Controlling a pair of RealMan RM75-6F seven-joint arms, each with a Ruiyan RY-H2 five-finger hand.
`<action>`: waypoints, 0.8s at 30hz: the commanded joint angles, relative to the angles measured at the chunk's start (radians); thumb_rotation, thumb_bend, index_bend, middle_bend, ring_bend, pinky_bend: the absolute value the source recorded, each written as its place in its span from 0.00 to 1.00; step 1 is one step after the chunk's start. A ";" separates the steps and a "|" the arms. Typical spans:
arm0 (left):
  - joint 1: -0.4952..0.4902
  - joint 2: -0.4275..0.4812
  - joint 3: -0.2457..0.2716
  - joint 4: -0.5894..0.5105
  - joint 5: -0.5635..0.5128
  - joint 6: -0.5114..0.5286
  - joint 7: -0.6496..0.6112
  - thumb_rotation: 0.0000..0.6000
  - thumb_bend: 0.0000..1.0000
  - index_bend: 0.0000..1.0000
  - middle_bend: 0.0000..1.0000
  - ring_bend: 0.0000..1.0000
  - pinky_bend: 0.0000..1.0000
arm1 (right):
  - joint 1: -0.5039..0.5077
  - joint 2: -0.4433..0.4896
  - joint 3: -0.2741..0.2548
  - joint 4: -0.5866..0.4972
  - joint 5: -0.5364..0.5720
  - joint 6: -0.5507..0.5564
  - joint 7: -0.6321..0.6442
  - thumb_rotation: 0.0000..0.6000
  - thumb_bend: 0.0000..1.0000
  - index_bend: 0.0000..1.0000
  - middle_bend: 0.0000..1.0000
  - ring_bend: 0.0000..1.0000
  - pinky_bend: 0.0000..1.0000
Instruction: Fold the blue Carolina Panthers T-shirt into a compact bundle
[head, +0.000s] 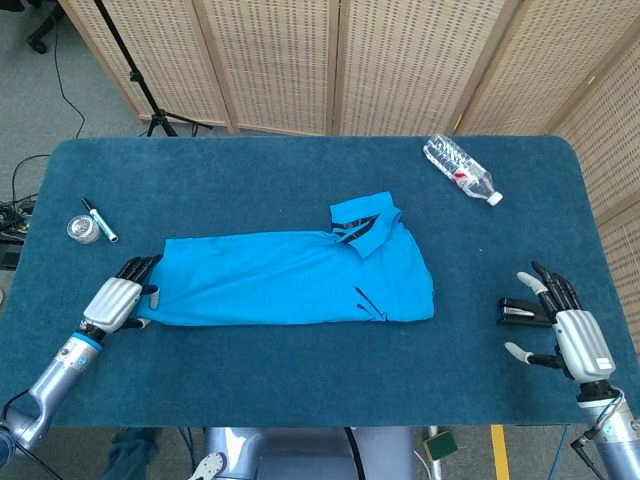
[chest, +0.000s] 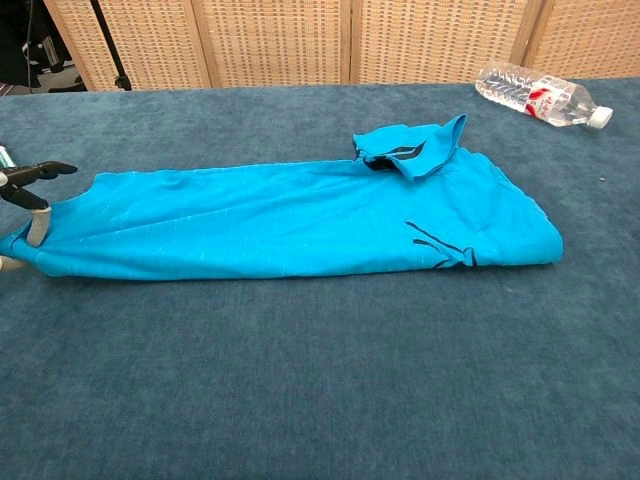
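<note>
Two robot hands flank a blue T-shirt (head: 300, 278) on a dark blue worktop (head: 300, 180), seen from the head camera. The shirt lies folded into a long band across the middle of the worktop, its collar (head: 362, 226) turned up at the far right of the band. At the shirt's left end the left hand (head: 122, 296) lies with its fingers on the cloth edge; it appears to pinch that edge, though the grip is too small to make out surely from above. Well to the right, apart from the shirt, the right hand (head: 562, 320) hovers above the worktop with fingers spread, holding nothing. A clear water bottle (head: 461, 170) lies on its side near the far right corner. A marker (head: 99, 219) and a small round tin (head: 84, 229) sit near the left edge. Woven folding screens (head: 330, 60) stand behind.

From the chest camera, the T-shirt (chest: 290, 215) stretches left to right, black trim showing at the collar (chest: 412, 148). At the frame's left edge, dark fingertips (chest: 40, 170) of the left hand sit over the cloth corner and a pale fingertip presses against it. The bottle (chest: 538, 98) lies far right.
</note>
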 joint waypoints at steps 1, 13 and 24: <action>0.003 0.012 0.005 0.008 0.000 -0.004 0.004 1.00 0.70 0.80 0.00 0.00 0.00 | 0.000 0.001 0.000 0.000 -0.001 0.001 0.002 1.00 0.00 0.11 0.00 0.00 0.00; 0.052 0.085 0.027 0.078 -0.009 0.000 -0.023 1.00 0.70 0.81 0.00 0.00 0.00 | 0.000 -0.002 -0.003 -0.006 -0.006 0.000 -0.011 1.00 0.00 0.11 0.00 0.00 0.00; 0.094 0.099 0.032 0.180 -0.027 -0.021 -0.080 1.00 0.70 0.81 0.00 0.00 0.00 | 0.000 -0.007 -0.004 -0.007 -0.004 -0.004 -0.024 1.00 0.00 0.12 0.00 0.00 0.00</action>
